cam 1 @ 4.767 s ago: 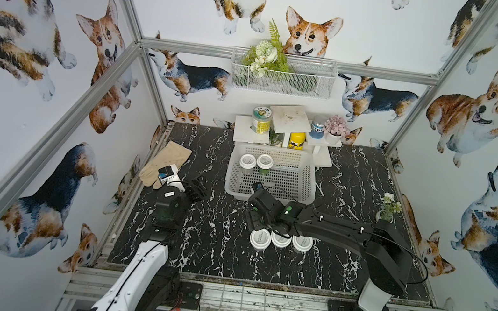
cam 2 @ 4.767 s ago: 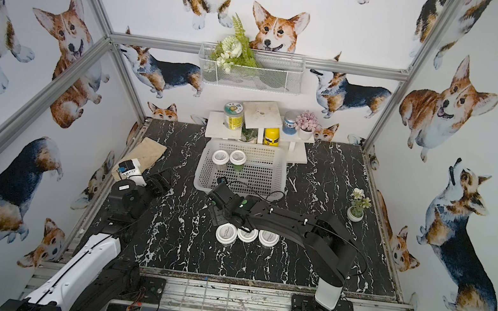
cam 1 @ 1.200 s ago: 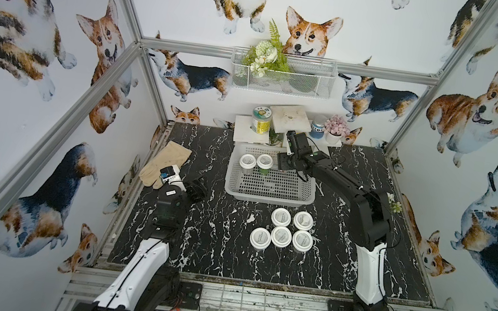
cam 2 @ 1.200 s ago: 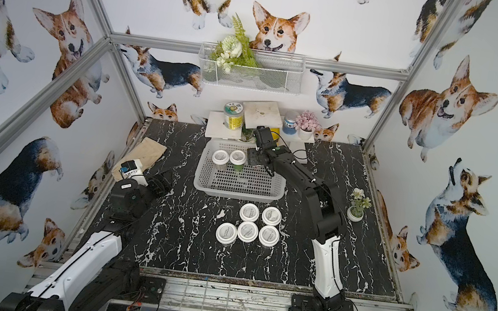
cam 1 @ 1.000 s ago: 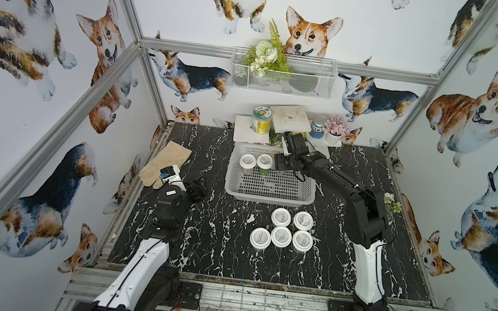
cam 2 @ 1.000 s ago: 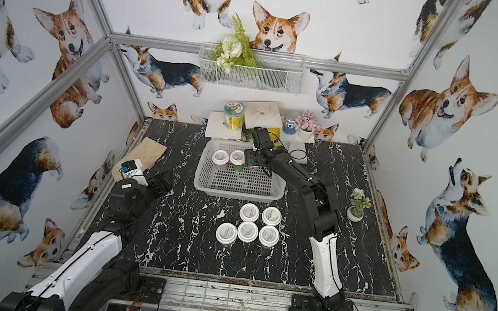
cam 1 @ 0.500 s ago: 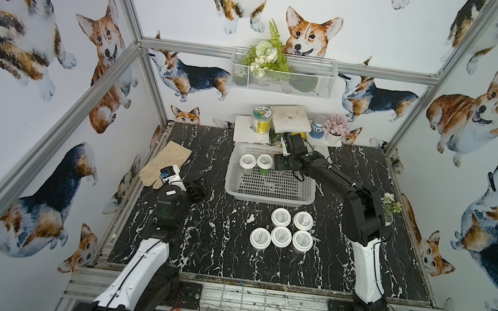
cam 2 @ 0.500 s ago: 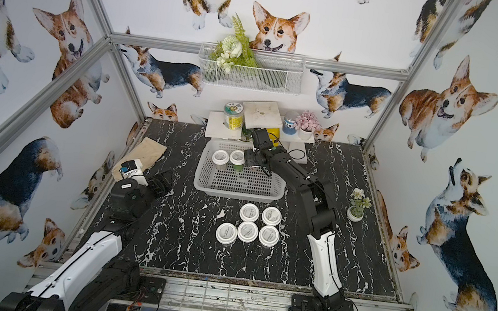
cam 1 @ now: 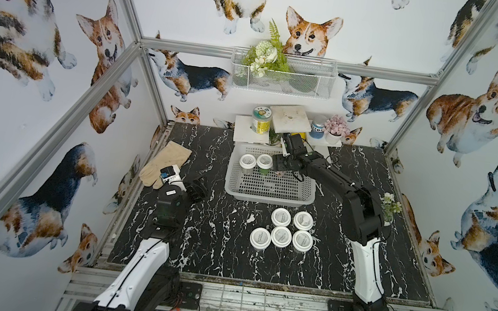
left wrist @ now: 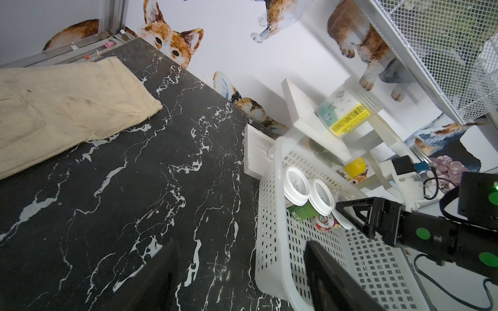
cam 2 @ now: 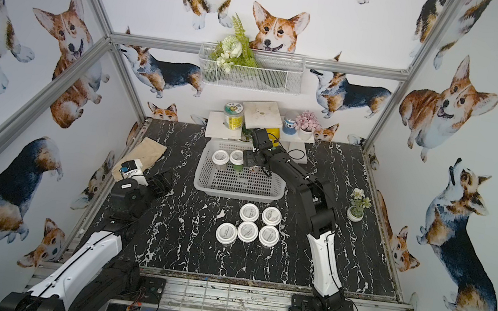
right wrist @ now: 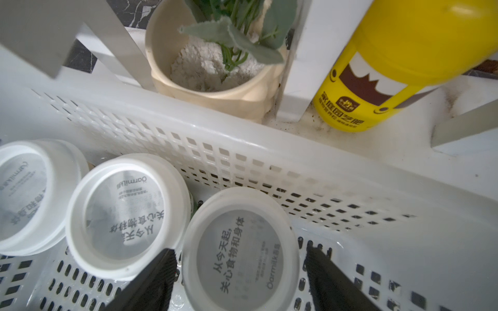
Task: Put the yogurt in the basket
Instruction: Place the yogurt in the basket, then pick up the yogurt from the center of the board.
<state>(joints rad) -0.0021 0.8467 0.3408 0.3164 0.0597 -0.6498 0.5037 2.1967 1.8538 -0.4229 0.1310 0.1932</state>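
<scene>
Marble tabletop point(cam 1: 219, 252): five yogurt cups point(cam 1: 281, 236) before basket point(cam 1: 268, 196). Both top views show two cups point(cam 1: 247, 161) inside; right wrist reveals third cup point(right wrist: 237, 242) between right hand point(right wrist: 239, 251) fingers, parted, not gripping. Left hand point(left wrist: 241, 243) parted, empty.

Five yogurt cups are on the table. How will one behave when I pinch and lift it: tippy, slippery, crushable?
Probably not tippy: each yogurt cup looks squat and flat-lidded. Its smooth plastic may slip, though an overhanging lid rim, as on the basketed cup, should help stop it sliding out. The five stand packed close, so a nudge likely shifts neighbours.
</scene>
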